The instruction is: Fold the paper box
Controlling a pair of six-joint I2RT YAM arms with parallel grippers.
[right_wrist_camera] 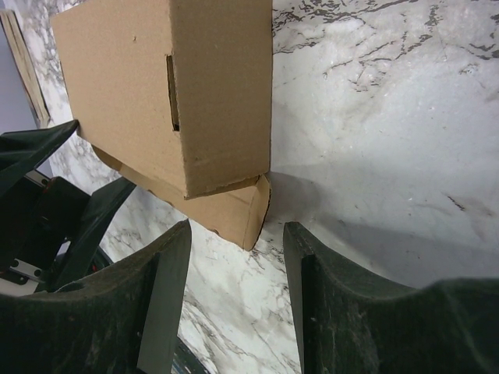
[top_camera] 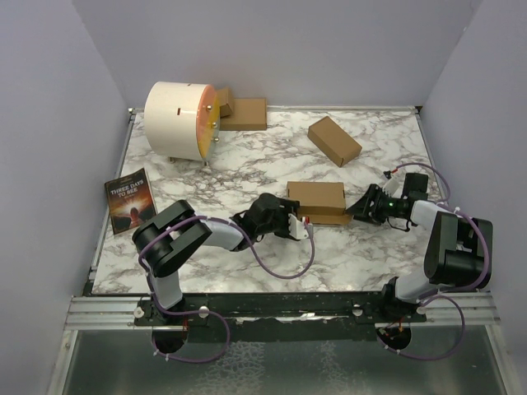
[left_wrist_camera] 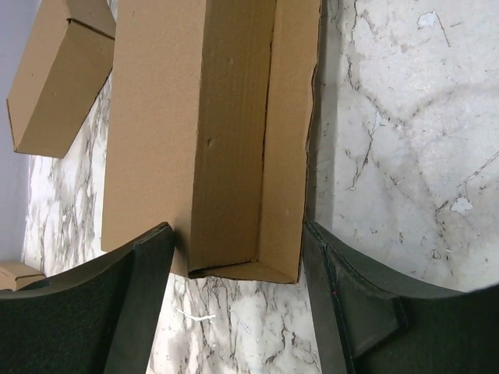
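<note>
The brown paper box (top_camera: pixel 317 200) lies mid-table with its lid down and a front flap sticking out below. In the left wrist view the box (left_wrist_camera: pixel 210 132) has its near end between my open fingers (left_wrist_camera: pixel 132 312); the left gripper (left_wrist_camera: pixel 238 257) straddles that end. It sits at the box's left end in the top view (top_camera: pixel 301 224). The right gripper (top_camera: pixel 359 211) is open at the box's right end. In the right wrist view the right gripper (right_wrist_camera: pixel 234 241) is just short of the box's lower corner flap (right_wrist_camera: pixel 230 212), holding nothing.
A folded box (top_camera: pixel 333 140) lies at the back right, also in the left wrist view (left_wrist_camera: pixel 54 70). A flat box (top_camera: pixel 244 113) and a white cylinder (top_camera: pixel 181 119) stand at the back left. A book (top_camera: pixel 129 200) lies at the left edge.
</note>
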